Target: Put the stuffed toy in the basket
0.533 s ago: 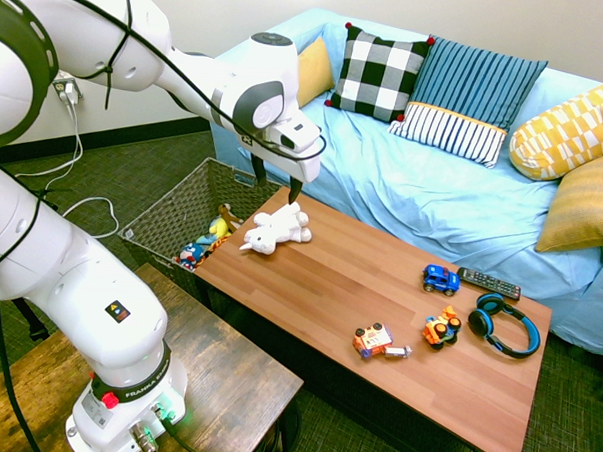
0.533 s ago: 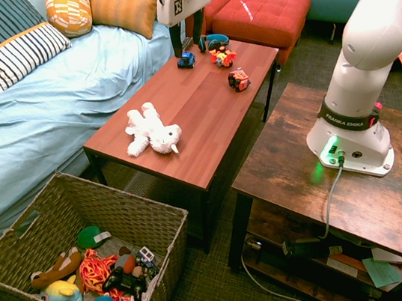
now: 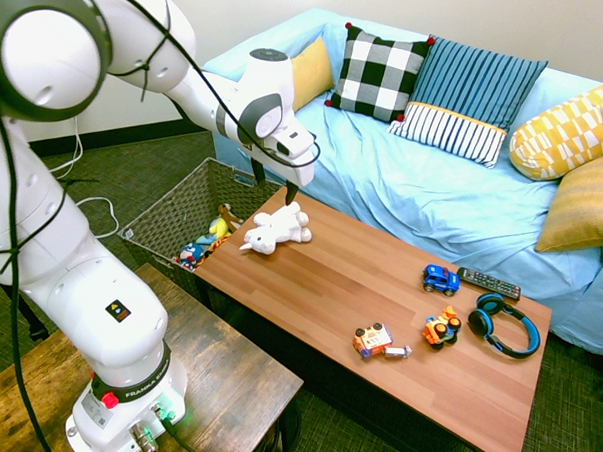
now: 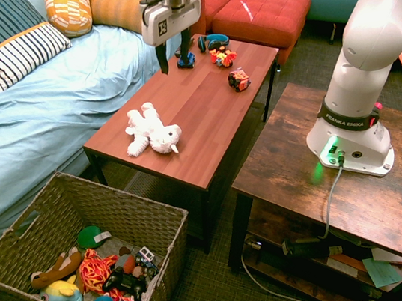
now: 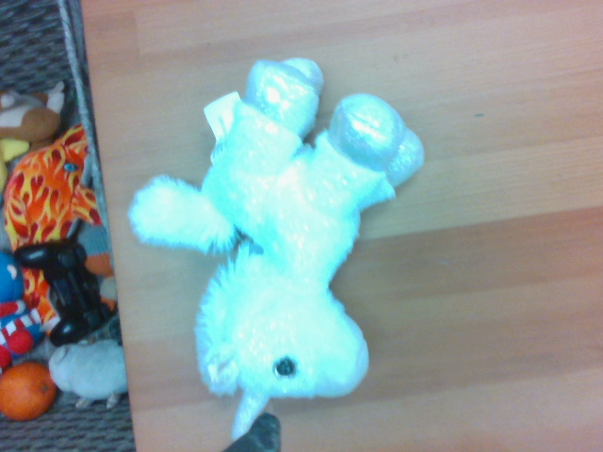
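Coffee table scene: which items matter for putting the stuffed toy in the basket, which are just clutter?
Job:
stuffed toy, lying on the table
basket, on the floor by the table end
gripper, above the toy

Clutter:
blue toy car
headphones
remote
two small plastic toys

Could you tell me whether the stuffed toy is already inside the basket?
No, the stuffed toy lies on the wooden coffee table, while the basket stands on the floor beside the table's end.
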Controlling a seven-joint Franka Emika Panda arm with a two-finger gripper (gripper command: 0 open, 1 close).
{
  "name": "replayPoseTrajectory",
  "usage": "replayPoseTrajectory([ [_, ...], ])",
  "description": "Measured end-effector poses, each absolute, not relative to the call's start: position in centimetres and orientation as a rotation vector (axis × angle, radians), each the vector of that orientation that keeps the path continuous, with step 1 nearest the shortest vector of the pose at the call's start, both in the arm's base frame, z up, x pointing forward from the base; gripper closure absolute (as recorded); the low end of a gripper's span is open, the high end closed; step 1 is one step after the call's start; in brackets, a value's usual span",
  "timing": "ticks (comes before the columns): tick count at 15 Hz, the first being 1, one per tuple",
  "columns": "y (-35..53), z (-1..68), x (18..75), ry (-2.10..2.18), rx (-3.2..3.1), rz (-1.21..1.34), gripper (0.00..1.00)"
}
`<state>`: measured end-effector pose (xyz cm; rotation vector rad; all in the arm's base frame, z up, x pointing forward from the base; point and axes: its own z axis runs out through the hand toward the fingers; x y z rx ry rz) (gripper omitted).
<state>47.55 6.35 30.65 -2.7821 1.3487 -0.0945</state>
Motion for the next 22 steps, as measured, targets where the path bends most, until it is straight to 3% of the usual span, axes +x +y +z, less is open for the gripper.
replayPoseTrajectory([
  [7, 9.8, 19.1, 53.7, 1.435, -2.759, -0.003, 0.0],
  [14, 10.9, 10.9, 54.9, 1.47, -2.761, 0.123, 0.0],
  [15, 10.7, 10.3, 55.0, 1.475, -2.758, 0.133, 1.0],
  [22, 10.5, 9.4, 55.2, 1.51, -2.731, 0.148, 1.0],
])
